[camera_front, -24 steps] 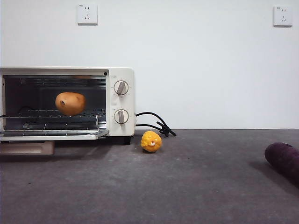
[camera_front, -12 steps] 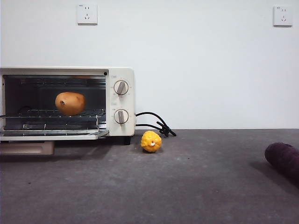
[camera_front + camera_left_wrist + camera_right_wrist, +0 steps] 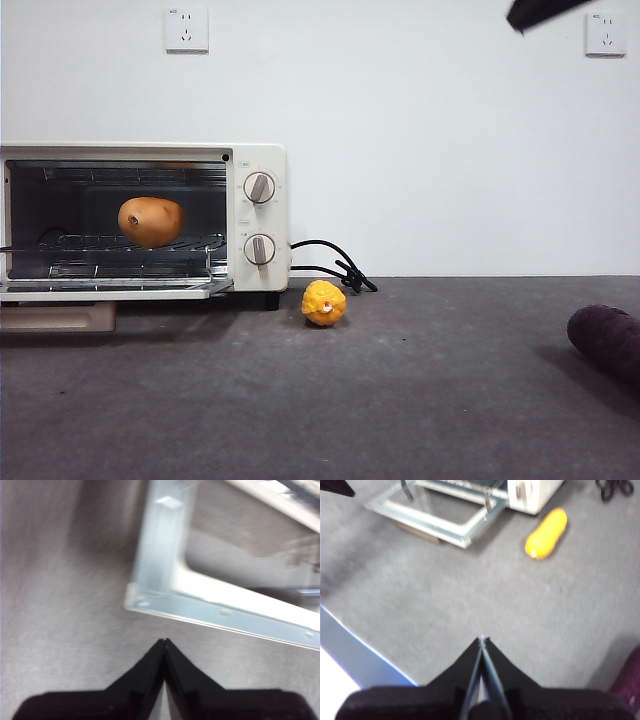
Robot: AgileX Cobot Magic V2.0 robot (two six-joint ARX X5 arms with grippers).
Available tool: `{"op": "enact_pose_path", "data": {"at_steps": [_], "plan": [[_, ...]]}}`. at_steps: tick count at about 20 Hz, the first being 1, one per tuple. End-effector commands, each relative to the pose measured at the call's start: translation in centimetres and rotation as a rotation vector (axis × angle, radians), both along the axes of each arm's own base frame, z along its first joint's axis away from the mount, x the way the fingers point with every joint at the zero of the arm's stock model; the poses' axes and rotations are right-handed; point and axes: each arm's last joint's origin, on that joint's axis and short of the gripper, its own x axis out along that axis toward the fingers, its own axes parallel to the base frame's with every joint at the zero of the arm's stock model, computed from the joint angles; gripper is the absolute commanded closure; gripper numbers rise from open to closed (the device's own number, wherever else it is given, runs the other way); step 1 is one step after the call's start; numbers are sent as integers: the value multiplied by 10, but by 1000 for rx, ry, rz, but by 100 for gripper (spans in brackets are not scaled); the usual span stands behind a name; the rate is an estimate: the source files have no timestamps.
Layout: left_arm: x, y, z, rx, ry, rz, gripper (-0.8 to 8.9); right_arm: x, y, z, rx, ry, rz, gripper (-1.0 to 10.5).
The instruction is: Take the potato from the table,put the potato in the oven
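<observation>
The potato [image 3: 150,221] lies on the wire rack inside the cream oven [image 3: 262,170], whose glass door [image 3: 110,290] hangs open and flat. No gripper touches the potato. In the left wrist view my left gripper [image 3: 164,641] is shut on nothing and hovers over the table [image 3: 60,630] just off a corner of the open door [image 3: 165,555]. My right gripper [image 3: 481,639] is also shut and empty, high above the table [image 3: 470,595], well away from the oven [image 3: 532,492]. A black arm tip [image 3: 540,12] shows at the front view's top right corner.
A yellow bumpy oblong thing sits in front of the oven's right side, beside the black cord [image 3: 335,265]. A dark purple oblong thing [image 3: 605,340] lies at the far right. The table's near edge [image 3: 365,647] shows in the right wrist view.
A black arm tip has come into the front view's top right corner. The potato, the oven and the other things have not moved.
</observation>
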Motion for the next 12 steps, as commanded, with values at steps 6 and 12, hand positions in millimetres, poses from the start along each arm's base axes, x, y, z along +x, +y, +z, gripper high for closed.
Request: {"op": "enact_pose_path", "data": {"at_steps": [6,12], "plan": [[9,23,-40,-67,84,78,822,10,-6,-5,12,34,-69,951],[21,27,-61,-126,73,89,822,15,-11,-6,15,36,-120,951]]}}
